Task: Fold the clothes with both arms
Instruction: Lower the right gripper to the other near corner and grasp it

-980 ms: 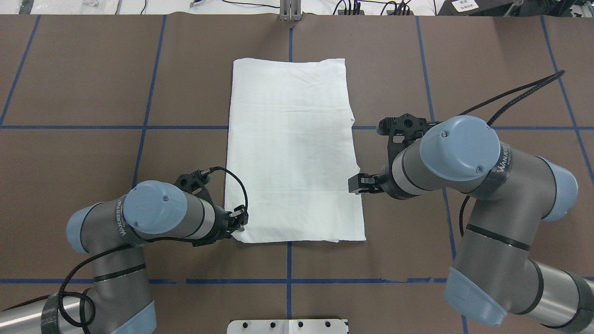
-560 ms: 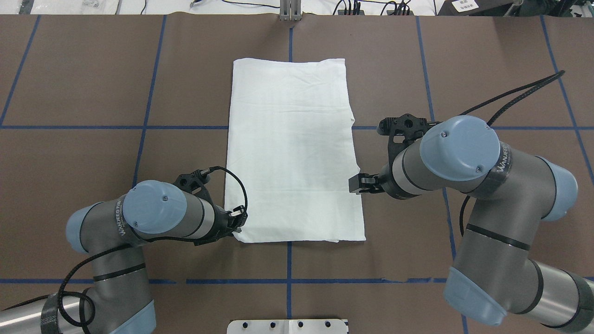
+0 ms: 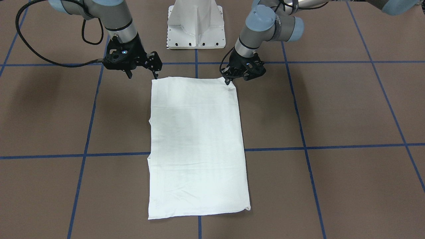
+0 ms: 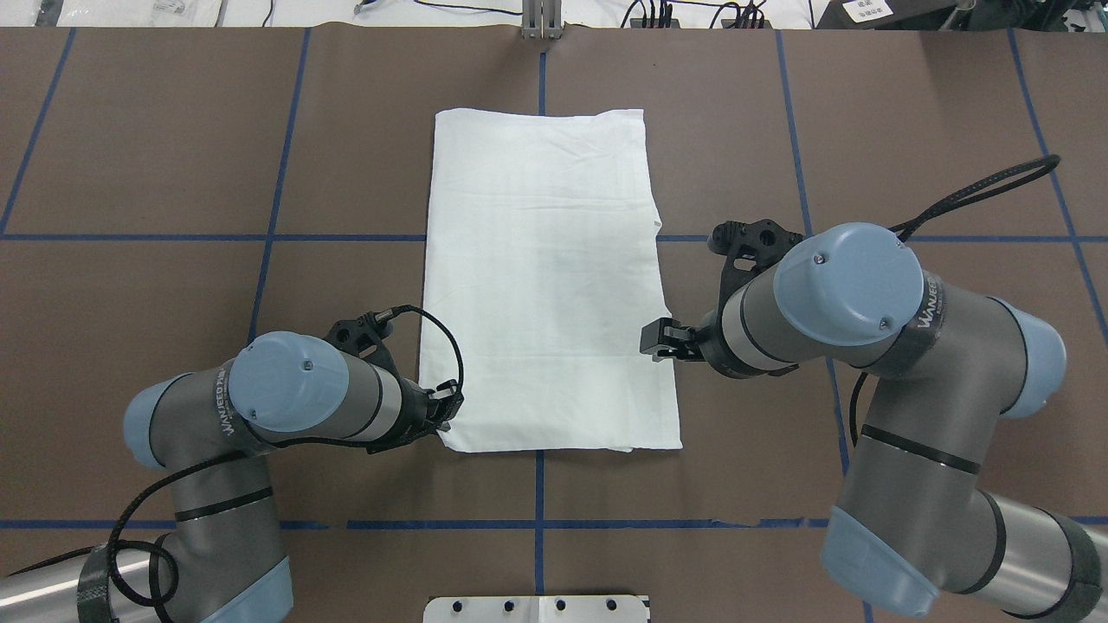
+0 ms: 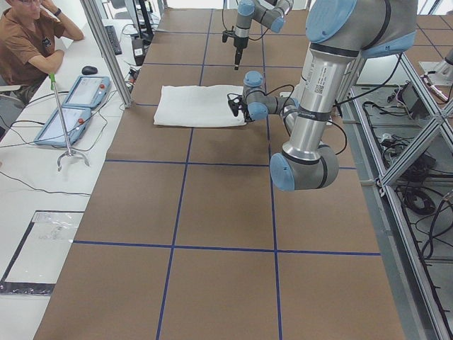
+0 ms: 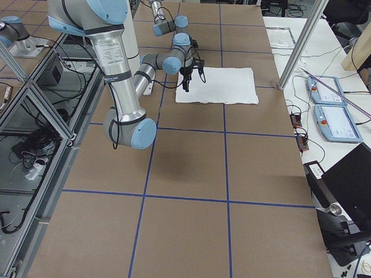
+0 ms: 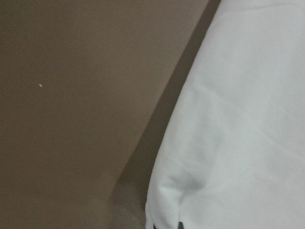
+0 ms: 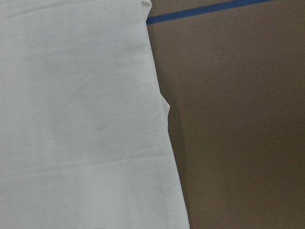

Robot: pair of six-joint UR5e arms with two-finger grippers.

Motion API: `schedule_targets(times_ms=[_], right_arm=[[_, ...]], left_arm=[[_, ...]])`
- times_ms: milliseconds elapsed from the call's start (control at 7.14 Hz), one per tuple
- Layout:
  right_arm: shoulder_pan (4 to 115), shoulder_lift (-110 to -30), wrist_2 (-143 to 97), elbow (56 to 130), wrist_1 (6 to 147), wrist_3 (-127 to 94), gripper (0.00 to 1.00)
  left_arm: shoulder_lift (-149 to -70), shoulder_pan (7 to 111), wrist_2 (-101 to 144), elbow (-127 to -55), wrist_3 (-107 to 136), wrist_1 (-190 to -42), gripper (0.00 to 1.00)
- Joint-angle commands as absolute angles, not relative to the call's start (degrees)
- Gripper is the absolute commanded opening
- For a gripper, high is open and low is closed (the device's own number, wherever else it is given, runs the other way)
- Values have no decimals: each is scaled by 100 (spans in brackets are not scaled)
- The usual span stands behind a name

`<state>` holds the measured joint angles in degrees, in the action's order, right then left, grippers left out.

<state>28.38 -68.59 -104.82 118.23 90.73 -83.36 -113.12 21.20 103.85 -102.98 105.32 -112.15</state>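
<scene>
Closest to the robot's base, at the near left corner of the white T-shirt, the left arm's black two-finger gripper sits low against the cloth. The shirt is already folded to a tall, plain cotton rectangle on the brown paper-covered table, which is gridded with blue tape. Compared with a second ago, that corner has drawn slightly inward and rounded off. The left wrist view shows it bunched between two dark fingertips, so I judge the fingers clamped on it.

A little farther out, along the shirt's right edge, the right arm's black gripper has slid a touch inward. It still overlaps the hem. Its arm has swung with it, and the black cable loop behind it has shifted. This gripper carries nothing and, by the side view, hangs above the cloth. Its fingers are parted wide.

Beyond, the middle and far end of the shirt lie flat and unmoved.

One side seems secured while the other is still lining up. Lifting before the right side grips would probably skew the fold.
</scene>
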Motion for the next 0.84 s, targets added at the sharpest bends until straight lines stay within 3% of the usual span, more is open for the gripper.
schedule_targets(times_ms=[0,700], right_arm=[[2428,-6759,-10154,11804,9052,-9915,100],[2145,-6267,-9853,11119,9658,-11101,100]], left_arm=[[-11338,2127,10389,-10301,10521,-11224,0],[-11338,2127,10380,-10301,10485,-11224,0]])
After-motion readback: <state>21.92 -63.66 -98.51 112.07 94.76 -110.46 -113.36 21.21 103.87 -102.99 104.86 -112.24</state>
